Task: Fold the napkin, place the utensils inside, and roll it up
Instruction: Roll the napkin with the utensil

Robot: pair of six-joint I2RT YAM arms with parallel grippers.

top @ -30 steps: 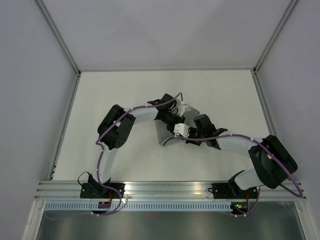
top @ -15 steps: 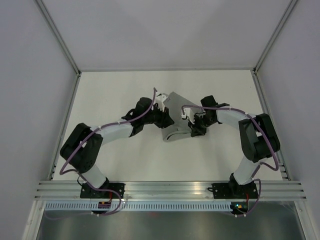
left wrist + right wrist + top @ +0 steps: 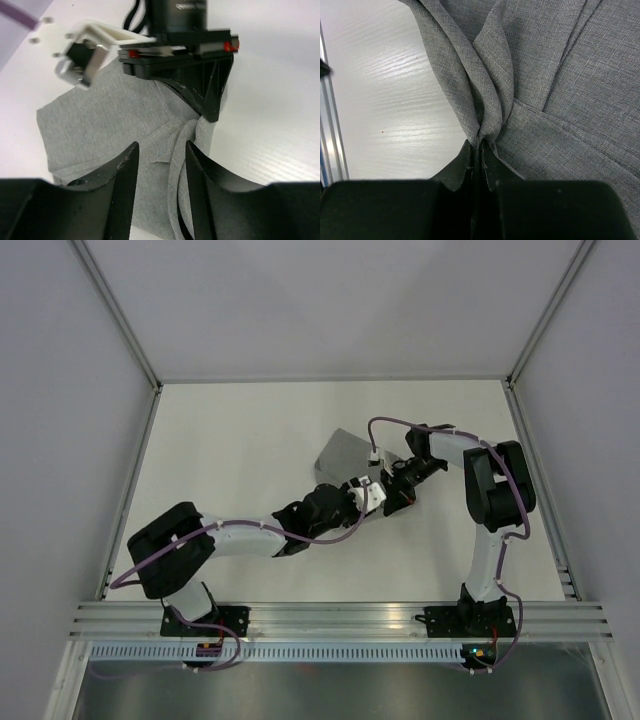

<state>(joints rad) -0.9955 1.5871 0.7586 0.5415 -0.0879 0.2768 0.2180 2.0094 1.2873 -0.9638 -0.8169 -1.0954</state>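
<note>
Since the frame half a second earlier, the left arm [image 3: 240,535] has swung round. Its forearm now lies low over the counter [image 3: 240,430], reaching in from the near left. The left hand [image 3: 161,150] has quit the left edge of the napkin [image 3: 343,453] and now stands at the cloth's near-right part, just beside the right hand [image 3: 477,150]. The right arm [image 3: 495,490] has drawn its elbow further left, while its hand remains at the napkin's right side. Less of the grey cloth shows from above than before: only a far-left patch is clear of the two wrists.

Left wrist view: the left hand's two dark fingers [image 3: 125,175] stand apart with nothing clamped between them. Grey fabric shows through the gap, and a raised ridge of cloth curves past the inner face of the right-side finger. Whether either finger touches the cloth cannot be told. Beyond them the right hand comes down from above, its black tip set on the same ridge.

Right wrist view: the right hand is closed on a gathered pinch of the napkin, with several folds converging on the meeting fingertips. The napkin rests on the white counter near its middle, rumpled, with creases radiating from the pinch; bare counter lies to the left of the cloth in this view.
</note>
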